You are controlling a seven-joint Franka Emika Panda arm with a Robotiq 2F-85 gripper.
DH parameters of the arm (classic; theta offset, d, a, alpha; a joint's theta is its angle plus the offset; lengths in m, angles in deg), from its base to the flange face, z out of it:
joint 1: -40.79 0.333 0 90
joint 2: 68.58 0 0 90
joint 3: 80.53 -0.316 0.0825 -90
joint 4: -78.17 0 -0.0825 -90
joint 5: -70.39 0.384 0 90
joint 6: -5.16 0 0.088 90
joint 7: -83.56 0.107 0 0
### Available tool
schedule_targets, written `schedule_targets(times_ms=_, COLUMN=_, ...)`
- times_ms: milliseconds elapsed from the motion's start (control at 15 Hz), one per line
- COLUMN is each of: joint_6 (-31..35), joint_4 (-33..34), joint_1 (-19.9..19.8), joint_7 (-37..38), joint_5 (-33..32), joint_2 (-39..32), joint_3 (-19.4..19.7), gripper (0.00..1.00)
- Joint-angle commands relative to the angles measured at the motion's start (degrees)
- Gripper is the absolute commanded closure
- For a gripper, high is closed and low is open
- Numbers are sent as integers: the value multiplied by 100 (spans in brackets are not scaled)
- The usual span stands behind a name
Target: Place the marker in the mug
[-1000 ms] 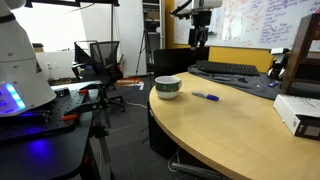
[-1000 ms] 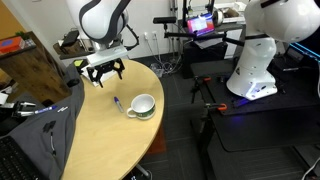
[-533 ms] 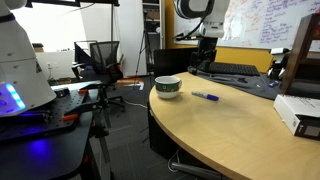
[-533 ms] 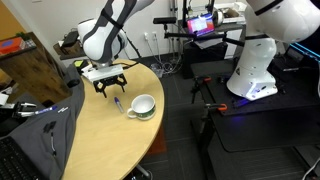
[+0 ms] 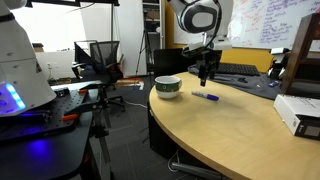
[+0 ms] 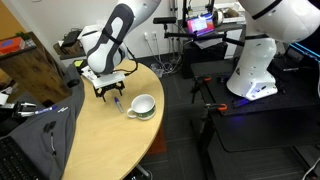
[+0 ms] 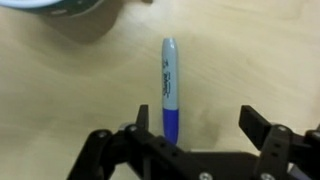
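The blue-purple marker (image 7: 169,95) lies flat on the light wooden table (image 5: 230,130), also seen in both exterior views (image 5: 206,97) (image 6: 117,101). The white mug with a dark green band (image 5: 168,87) (image 6: 141,106) stands upright beside it; its edge shows at the top left of the wrist view (image 7: 60,6). My gripper (image 7: 197,120) is open and empty. It hangs low over the marker (image 5: 206,78) (image 6: 113,92). The marker's dark end sits between the fingers, close to the left finger in the wrist view.
A black keyboard (image 5: 225,69) lies at the back of the table. A white box (image 5: 298,112) sits near the table's edge. Dark cloth (image 6: 40,125) and a brown wooden box (image 6: 25,65) are on one side. Office chairs (image 5: 100,55) stand off the table.
The arm has come down from higher above the table to just over the marker. The marker and mug have not moved.
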Motion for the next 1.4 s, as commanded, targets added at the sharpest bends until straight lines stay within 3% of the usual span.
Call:
schedule_targets(times_ms=0, joint_6=404, joint_4=164, joint_1=44, joint_7=-166, joint_5=72, joint_2=-283, joint_3=37, gripper=5)
schedule_targets(times_ms=267, joint_6=528, joint_4=283, joint_1=70, joint_7=-107, joint_5=46, joint_2=-603, joint_3=86, gripper=15)
schedule_targets(times_ms=333, joint_6=553, joint_4=286, joint_1=55, joint_7=-142, joint_5=48, joint_2=-641, joint_3=82, gripper=35)
schedule_targets(times_ms=467, joint_6=563, joint_4=283, joint_1=60, joint_7=-214, joint_5=-1, joint_2=-666, joint_3=121, gripper=39)
schedule_targets(times_ms=1000, joint_6=390, joint_4=248, joint_1=213, joint_7=-853, joint_5=-308, joint_2=-689, joint_3=237, gripper=99)
schedule_targets(times_ms=1333, joint_6=390, joint_4=106, joint_1=429, joint_7=-648, joint_5=-350, joint_2=-445, joint_3=393, gripper=95)
